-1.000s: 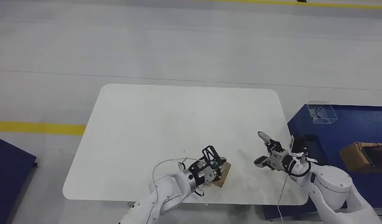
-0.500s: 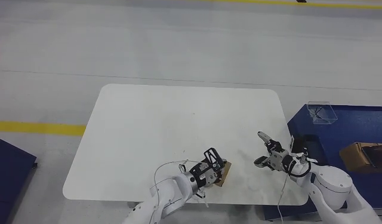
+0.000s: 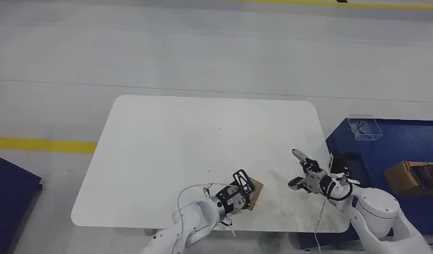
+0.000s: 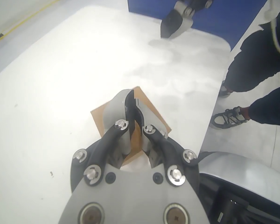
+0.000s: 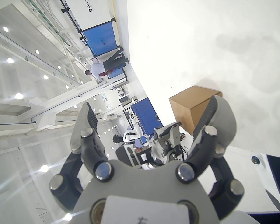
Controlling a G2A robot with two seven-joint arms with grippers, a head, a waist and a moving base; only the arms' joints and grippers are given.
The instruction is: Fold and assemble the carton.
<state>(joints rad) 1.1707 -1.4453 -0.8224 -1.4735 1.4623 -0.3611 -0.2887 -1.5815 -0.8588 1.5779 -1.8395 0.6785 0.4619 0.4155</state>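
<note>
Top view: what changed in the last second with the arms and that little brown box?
The left gripper, shut over the carton, barely moved. Nothing was grabbed or released. The carton seems unmoved, and the open right gripper kept its place.

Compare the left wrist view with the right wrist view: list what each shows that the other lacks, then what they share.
Left wrist view: the top face of the carton from above, with the left gripper shut over it. Right wrist view: the carton's side walls, standing as a closed box, and the right gripper wide open, apart from it. Shared: the carton, the table and both grippers, each seen by the other from across.
</note>
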